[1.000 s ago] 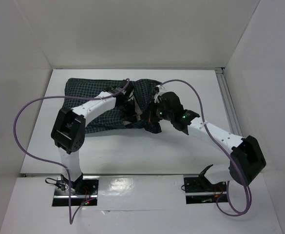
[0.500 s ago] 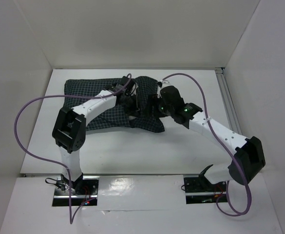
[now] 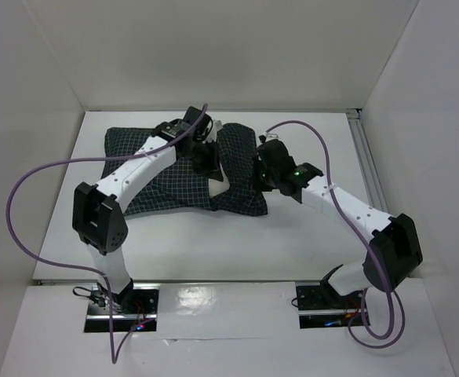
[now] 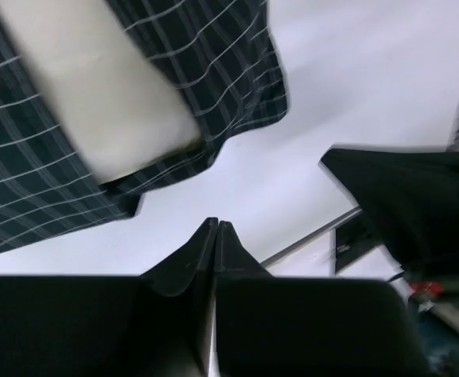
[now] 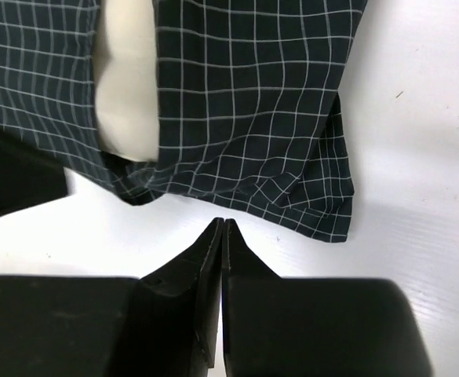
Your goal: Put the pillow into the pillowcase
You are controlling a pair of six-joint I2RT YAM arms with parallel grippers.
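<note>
Fingers pressed together and empty, the left gripper (image 4: 217,226) and right gripper (image 5: 220,223) are hovering by the pillowcase (image 5: 245,118), the pillow (image 5: 127,86) showing at its opening.

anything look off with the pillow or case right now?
Yes. A patch of cream pillow shows through a gap in the pillowcase, about mid-length in the top view. The fabric flaps on either side of it lie rumpled and apart, so the pillow is not fully covered.
</note>
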